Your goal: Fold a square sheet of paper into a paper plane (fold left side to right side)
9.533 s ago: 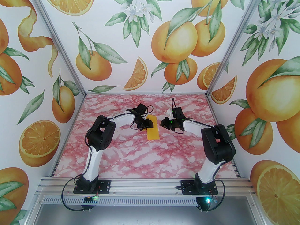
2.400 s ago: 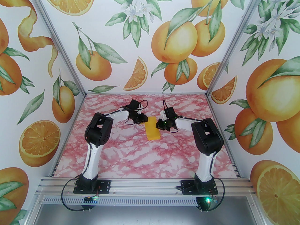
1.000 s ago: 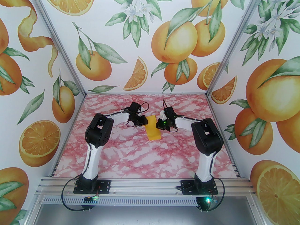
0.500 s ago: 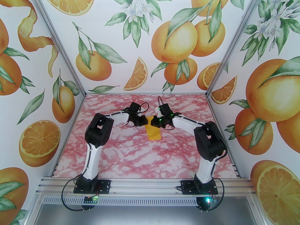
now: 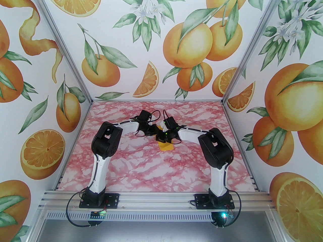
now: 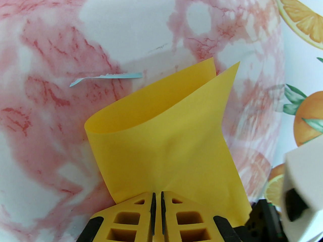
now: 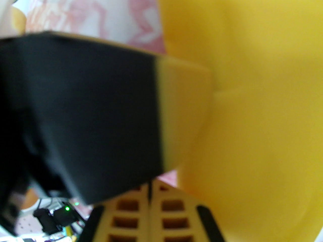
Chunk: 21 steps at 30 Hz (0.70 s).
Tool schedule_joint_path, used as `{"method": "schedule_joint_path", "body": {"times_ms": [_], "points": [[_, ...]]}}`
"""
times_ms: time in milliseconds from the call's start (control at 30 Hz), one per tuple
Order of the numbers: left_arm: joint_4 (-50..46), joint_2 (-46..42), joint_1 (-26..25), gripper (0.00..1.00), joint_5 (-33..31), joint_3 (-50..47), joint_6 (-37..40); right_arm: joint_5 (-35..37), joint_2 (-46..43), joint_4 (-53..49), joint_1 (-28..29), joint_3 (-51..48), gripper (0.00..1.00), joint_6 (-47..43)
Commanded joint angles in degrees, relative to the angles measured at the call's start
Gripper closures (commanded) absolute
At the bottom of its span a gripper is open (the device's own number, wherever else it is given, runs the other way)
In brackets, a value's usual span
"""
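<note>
seeing a yellow-orange sheet of paper [image 6: 164, 140] sitting around the middle of the table [image 5: 131, 165], slightly toward the table's far edge. from above, showing only its near end lying flat on the pink marbled table top, with the rest hiding under the two arms meeting over the table's middle. pinching one edge of the sheet with the left gripper [image 6: 156, 194], just above the table top, with the two yellow fingers [image 6: 126, 218] pressing almost together and leaving only a thin dark slit between them. curling the sheet over itself into a soft, uncreased bend, with the two layers gaping apart at the rounded side and the two free corners pointing toward the table's far edge, close together but not lined up. casting a faint shadow on the table top beyond those corners. keeping the right gripper [image 7: 150, 188] pressed fully together, low over the middle of the table, with the sheet lying just beside its fingers and not visibly between them. finding a blurry black block [image 7: 75, 110] with a pale yellow end crossing in front of the right wrist camera, too blurred for naming. spotting a thin pale blue strip [image 6: 106, 77] lying flat on the table top, apart from the sheet.
</note>
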Motion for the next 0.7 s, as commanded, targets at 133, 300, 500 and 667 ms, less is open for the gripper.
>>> {"method": "schedule_joint_path", "body": {"times_ms": [133,300,500,667], "points": [[-1.45,0.65,-0.43,0.85,-1.75,-2.12,0.1,-0.94,1.91,1.57,-0.15,-2.79,1.0,-0.18],[-1.38,0.81,-0.4,0.86,-2.18,-2.47,0.19,-1.49,0.93,1.97,-0.13,-5.11,1.0,-0.19],[-1.38,1.2,-0.33,0.87,-3.12,-2.65,0.24,-1.84,-1.47,2.16,0.01,-8.13,1.0,-0.29],[-1.3,1.33,-0.26,0.88,-3.69,-3.09,0.26,-1.87,-3.38,2.38,1.13,-10.41,1.0,-0.06]]}}
